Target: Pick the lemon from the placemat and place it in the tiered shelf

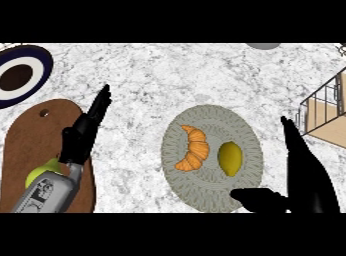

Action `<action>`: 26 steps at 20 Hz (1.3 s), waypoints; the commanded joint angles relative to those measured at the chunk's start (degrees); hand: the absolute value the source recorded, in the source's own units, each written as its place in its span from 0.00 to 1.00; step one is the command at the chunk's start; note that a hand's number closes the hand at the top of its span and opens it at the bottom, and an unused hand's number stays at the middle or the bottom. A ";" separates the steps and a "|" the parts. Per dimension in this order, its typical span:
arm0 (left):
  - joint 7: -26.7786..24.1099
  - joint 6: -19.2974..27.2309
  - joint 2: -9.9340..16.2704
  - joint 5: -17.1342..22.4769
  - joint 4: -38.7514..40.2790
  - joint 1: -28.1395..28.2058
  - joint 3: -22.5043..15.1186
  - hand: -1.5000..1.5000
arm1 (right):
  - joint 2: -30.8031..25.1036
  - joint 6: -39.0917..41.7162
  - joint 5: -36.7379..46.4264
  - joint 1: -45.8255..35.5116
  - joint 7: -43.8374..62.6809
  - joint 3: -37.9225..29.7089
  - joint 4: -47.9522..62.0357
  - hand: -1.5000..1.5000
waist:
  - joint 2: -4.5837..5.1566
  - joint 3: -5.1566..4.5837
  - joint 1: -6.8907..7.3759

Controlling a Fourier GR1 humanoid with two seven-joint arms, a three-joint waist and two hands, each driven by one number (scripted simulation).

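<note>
The right hand [303, 170], fingers straight and empty, hovers beside the lemon [230, 158] lying next to a croissant [194, 148] on the round placemat [205, 196], poised to reach in, grasp, then carry it to the tiered shelf [337, 114].

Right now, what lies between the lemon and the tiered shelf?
In the head view, the right hand stands between the lemon and the tiered shelf, its straight fingers pointing up. Under it lie the placemat edge and bare counter.

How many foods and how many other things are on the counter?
Foods: 3 – lemon, croissant, green fruit
Mats and boards: 2 – placemat, cutting board
Dishes: 1 – plate
Shelves: 1 – tiered shelf
Total: 7
</note>
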 commanded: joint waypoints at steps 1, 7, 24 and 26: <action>-2.11 -0.33 0.27 -0.39 -1.15 3.89 0.12 0.50 | 6.81 6.83 5.65 -5.92 15.45 2.61 1.03 0.00 | -0.17 0.02 0.01; -1.17 -1.72 0.06 -0.78 1.99 0.18 1.84 0.50 | 13.18 6.28 12.21 -7.35 13.04 2.98 8.02 0.00 | -0.02 0.10 -0.87; -0.64 -1.86 -1.71 -3.72 0.44 1.72 2.75 0.50 | 15.86 8.13 12.15 -8.37 11.58 -1.73 12.76 0.00 | -0.06 0.17 -0.74; -2.53 -2.70 -1.87 -3.16 0.48 2.83 3.36 0.50 | 15.86 9.03 11.97 -8.82 12.72 -1.30 12.46 0.00 | -0.08 0.15 -0.76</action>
